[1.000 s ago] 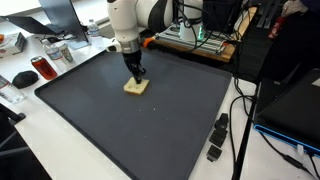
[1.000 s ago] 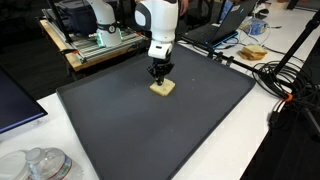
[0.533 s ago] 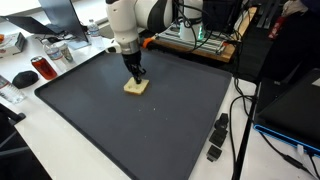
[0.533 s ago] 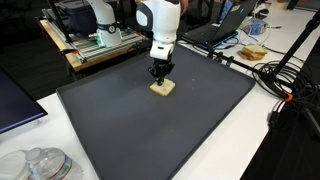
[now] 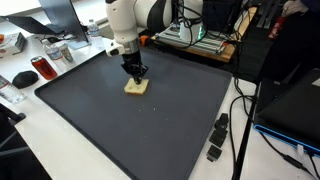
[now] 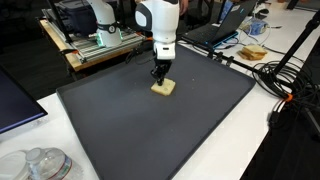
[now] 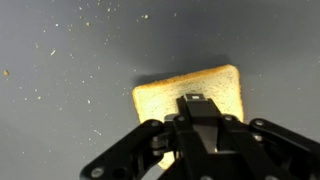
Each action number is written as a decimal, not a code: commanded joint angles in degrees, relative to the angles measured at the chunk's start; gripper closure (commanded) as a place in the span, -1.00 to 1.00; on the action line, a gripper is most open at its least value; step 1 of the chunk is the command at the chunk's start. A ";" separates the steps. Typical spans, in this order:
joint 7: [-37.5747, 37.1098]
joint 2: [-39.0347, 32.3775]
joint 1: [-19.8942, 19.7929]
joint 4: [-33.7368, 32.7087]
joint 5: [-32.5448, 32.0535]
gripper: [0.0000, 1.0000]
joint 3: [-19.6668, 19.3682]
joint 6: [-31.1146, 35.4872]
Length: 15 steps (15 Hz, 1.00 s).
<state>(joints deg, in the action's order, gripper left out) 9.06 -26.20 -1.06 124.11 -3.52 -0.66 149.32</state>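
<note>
A square slice of toast (image 5: 137, 87) (image 6: 163, 88) lies flat on the dark grey mat (image 5: 150, 130) (image 6: 140, 130), a little beyond its middle. My gripper (image 5: 136, 74) (image 6: 160, 76) hangs straight above the slice, pointing down, its fingertips down at the toast. In the wrist view the toast (image 7: 160, 95) fills the centre. The gripper (image 7: 192, 100) covers its lower middle, its two fingers a little apart, most likely with the toast between them. The toast lies on the mat, most likely pinched by the gripper.
A red can (image 5: 43, 68), a black mouse (image 5: 23, 78) and a laptop sit off one edge of the mat. A black device (image 5: 217, 137) and cables lie at another edge. Plastic bottles (image 6: 40, 165) and some slices of bread (image 6: 252, 53) stand at the corners.
The gripper has turned a little, still down at the toast. The slice has stayed in place on the mat.
</note>
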 commanded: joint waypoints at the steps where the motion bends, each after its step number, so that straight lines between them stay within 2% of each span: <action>1: -3.73 -2.46 0.76 -0.46 -0.33 0.89 -0.50 0.27; 5: -14.52 -2.14 1.59 0.05 2.83 0.89 -1.28 0.22; 7: -17.52 -1.47 1.81 0.55 3.37 0.89 -1.28 0.31; 15: -22.09 5.29 3.79 5.84 1.52 0.89 -2.52 0.28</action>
<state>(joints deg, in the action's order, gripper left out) -11.35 -25.24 1.16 125.55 -1.75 -2.18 149.36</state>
